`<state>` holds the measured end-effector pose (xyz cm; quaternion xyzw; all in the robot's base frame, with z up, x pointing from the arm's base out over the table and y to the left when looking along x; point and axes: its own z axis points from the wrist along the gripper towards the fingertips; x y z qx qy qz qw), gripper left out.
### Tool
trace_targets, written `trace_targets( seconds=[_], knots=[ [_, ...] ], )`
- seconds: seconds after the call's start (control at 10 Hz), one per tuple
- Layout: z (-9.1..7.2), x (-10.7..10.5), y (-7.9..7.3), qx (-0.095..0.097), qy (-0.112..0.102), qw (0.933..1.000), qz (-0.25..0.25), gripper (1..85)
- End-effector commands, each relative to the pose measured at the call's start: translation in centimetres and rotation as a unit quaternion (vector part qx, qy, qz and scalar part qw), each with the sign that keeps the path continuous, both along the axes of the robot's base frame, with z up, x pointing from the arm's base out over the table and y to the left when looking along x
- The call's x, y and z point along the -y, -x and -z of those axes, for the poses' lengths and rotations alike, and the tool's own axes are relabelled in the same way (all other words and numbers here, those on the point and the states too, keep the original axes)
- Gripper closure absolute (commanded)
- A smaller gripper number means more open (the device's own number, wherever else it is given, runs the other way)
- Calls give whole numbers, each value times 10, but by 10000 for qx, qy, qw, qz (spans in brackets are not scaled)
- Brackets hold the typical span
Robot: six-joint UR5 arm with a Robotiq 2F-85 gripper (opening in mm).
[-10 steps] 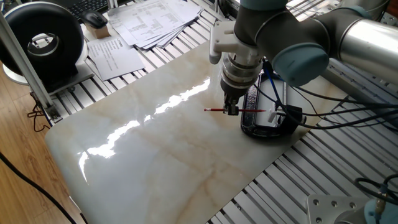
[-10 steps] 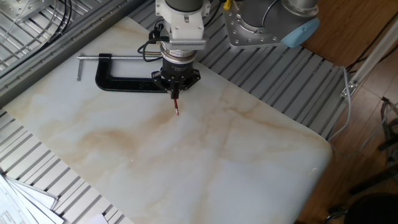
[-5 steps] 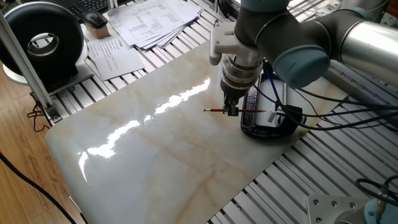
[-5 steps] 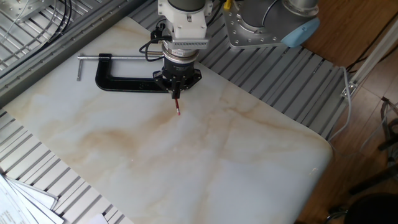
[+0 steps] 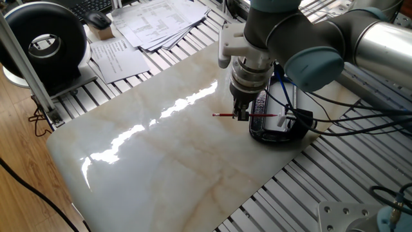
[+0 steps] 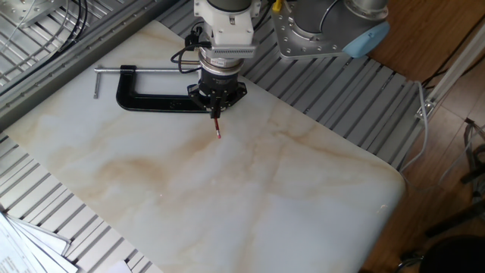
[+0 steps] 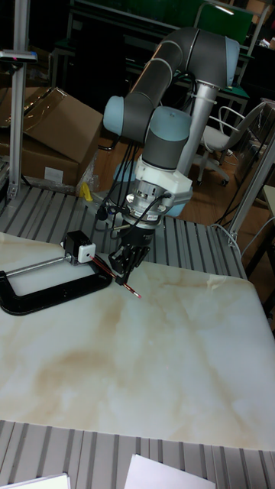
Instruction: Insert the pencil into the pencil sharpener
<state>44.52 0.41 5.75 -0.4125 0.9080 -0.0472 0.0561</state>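
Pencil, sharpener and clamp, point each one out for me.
pencil [image 5: 223,115], one fixed view, on its free red end.
sharpener [image 7: 79,247], tall fixed view, on its black block.
clamp [image 6: 144,101], the other fixed view, on its black frame.

1. The desk [image 5: 360,187] is made of grey metal bars with grooves between them.
2. A big shiny slab [image 5: 161,167] that looks like pale marble lies on the desk. Bright light shines off it in white streaks.
3. Sheets of paper [image 5: 154,22] lie in a pile at one end of the desk, near a dark keyboard [image 5: 90,8].
4. The floor [image 5: 19,193] beside the desk is brown wood.
5. Brown cardboard boxes [image 7: 53,134] sit behind the desk in a dim room.
6. A chair [image 7: 229,137] stands farther back.
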Motion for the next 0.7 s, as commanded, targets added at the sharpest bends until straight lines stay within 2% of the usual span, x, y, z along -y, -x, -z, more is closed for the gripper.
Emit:
trace_targets(
  seconds=[0.0, 0.6],
  knots=[
    [0, 0, -1, 13, -32, 10000, 30, 840],
    [0, 0, 1, 5, -63, 10000, 31, 840]
  ],
)
